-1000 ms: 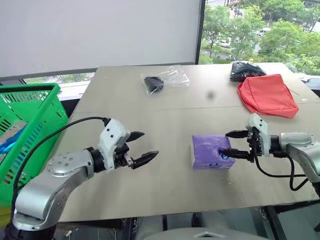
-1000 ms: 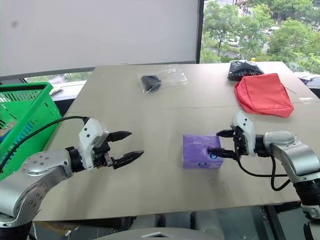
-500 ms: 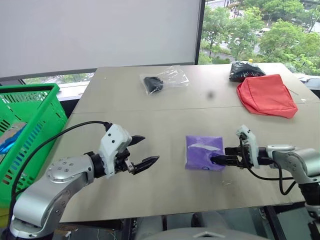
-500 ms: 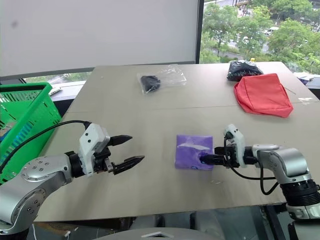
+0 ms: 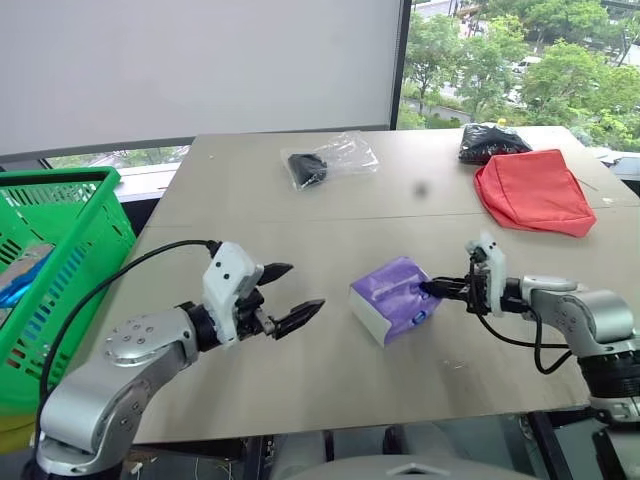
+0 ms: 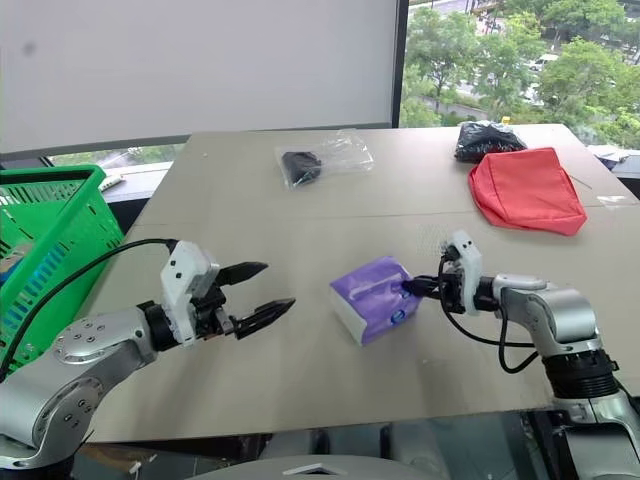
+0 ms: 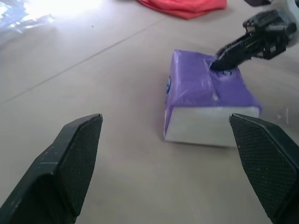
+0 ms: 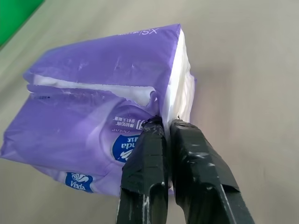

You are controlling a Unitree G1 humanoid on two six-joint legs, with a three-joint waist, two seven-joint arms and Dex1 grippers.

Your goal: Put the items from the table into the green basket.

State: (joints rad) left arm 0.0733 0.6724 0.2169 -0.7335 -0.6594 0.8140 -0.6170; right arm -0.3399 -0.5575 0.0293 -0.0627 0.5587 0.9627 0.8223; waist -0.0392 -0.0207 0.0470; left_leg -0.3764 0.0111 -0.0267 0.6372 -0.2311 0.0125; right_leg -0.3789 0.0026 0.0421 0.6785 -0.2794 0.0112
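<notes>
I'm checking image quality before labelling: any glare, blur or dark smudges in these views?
Left wrist view: glare washes out the table's far corner; pincer fingers look soft. Left eye view: a dark smudge hangs over the table. Right wrist view: tissue pack sharp, its label readable.

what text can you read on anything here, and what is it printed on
"Vinda": white on a blue logo on the tissue pack, near its lower edge.
Upside-down letters, seemingly "S/X", near the pack's top edge; uncertain.
Small print on the pack's round blue-and-white label, by the right gripper: too small to read.
Nothing readable on the basket or the bags.
</notes>
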